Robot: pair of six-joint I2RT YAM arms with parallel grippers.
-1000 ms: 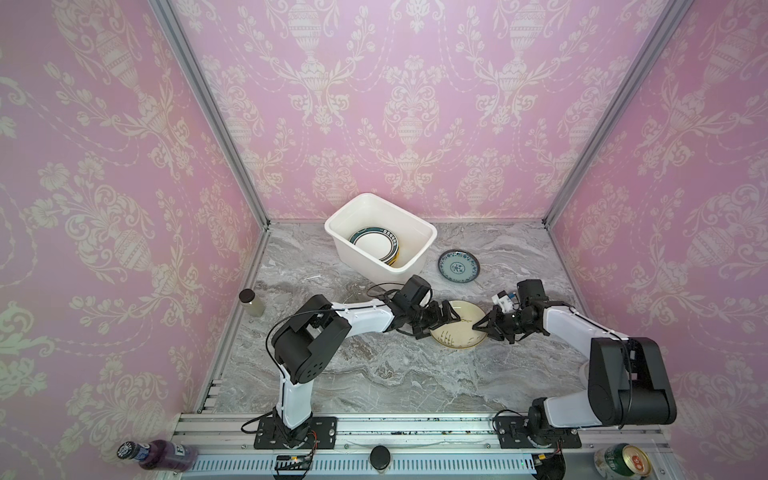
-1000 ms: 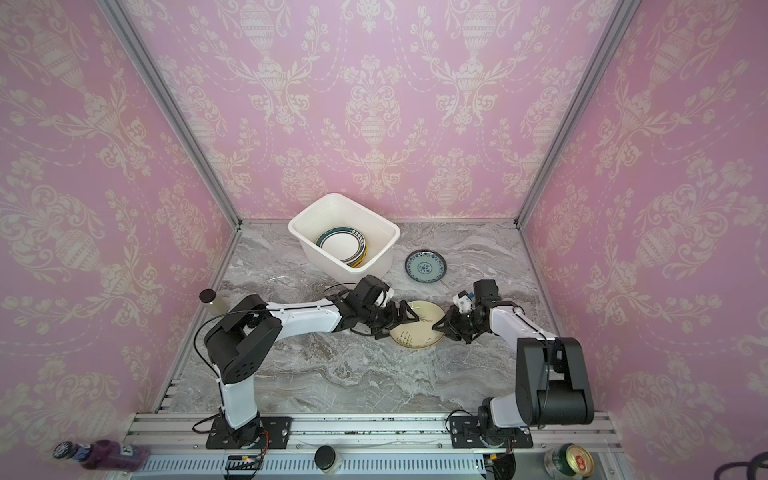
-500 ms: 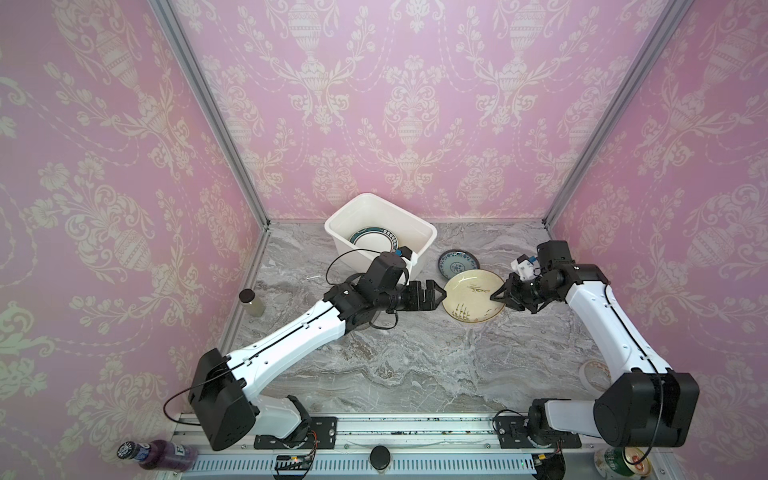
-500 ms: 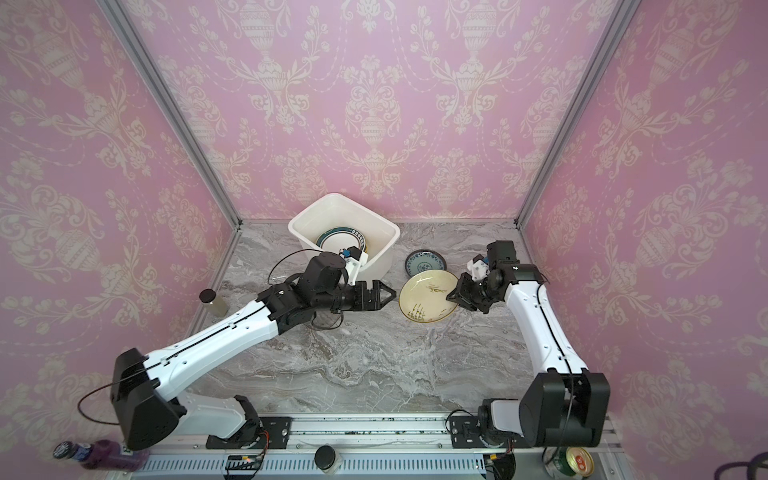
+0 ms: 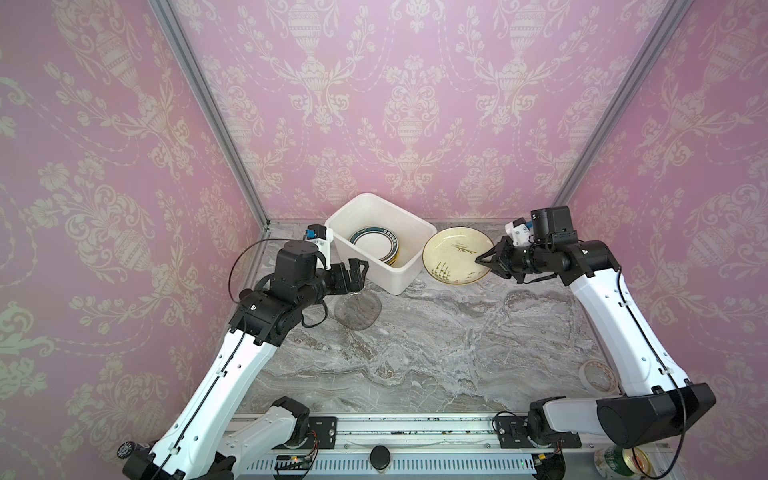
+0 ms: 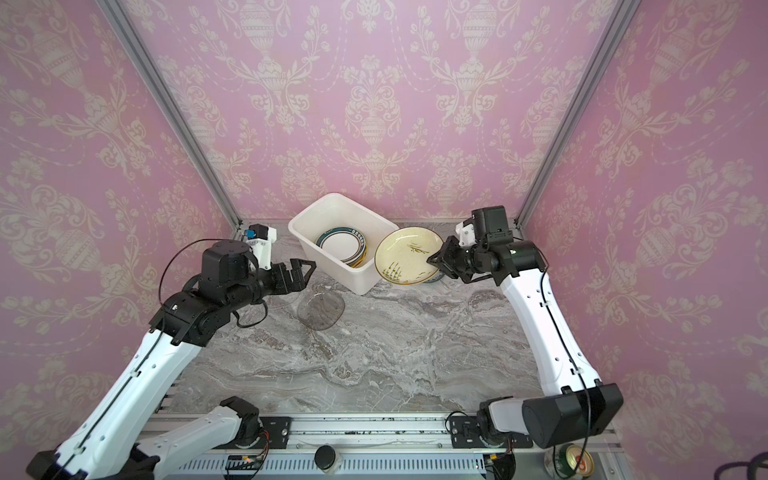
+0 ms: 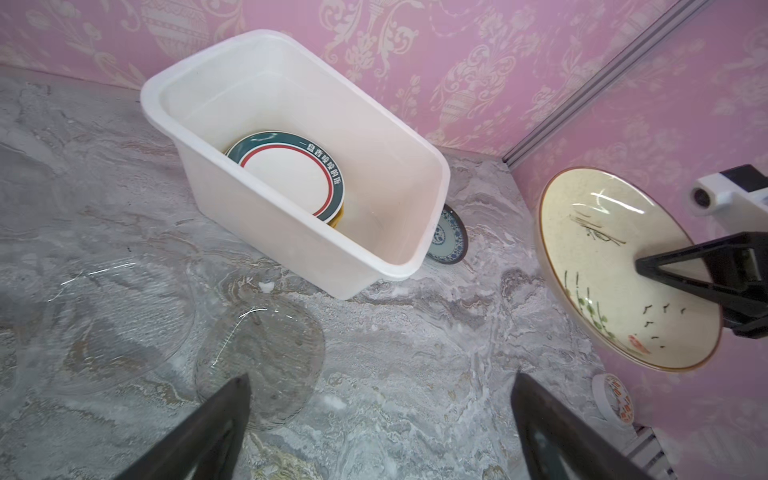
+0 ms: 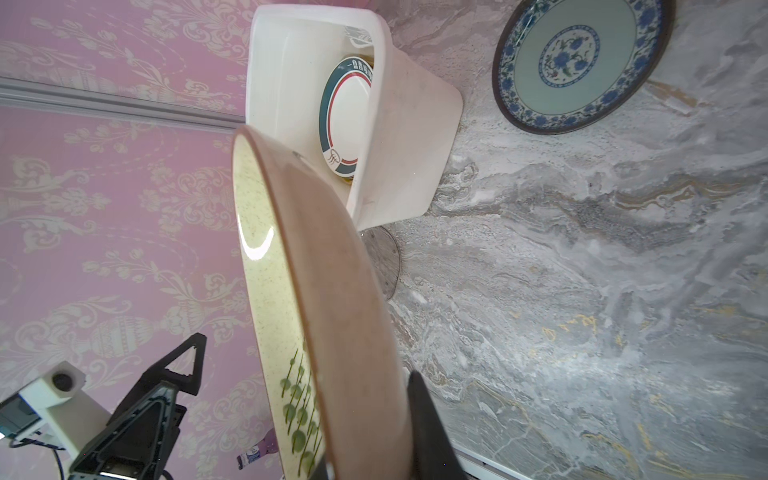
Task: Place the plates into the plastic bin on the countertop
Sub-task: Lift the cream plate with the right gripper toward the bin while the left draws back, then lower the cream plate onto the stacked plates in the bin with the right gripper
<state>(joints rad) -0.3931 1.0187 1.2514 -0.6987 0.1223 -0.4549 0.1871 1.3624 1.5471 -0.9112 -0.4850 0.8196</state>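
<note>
Left wrist view showed the left gripper (image 7: 381, 376) gaping wide; the right gripper (image 7: 642, 264) clamped the cream plate (image 7: 602, 249), aloft, steeply tilted, face toward the bin (image 7: 266, 216) at the back edge of the countertop (image 7: 415, 332).

We see white all over the deep rectangular plastic bin (image 7: 270, 224). The round white plate (image 7: 286, 174) has a dark green rim band and a thin red ring. The round cream speckled plate (image 7: 602, 257) bears green stalks, black strokes and a brown edge. The small round plate (image 8: 577, 62) is pale blue with blue flowers. The tabletop (image 5: 436, 353) is grey marble, veined white and brown.
</note>
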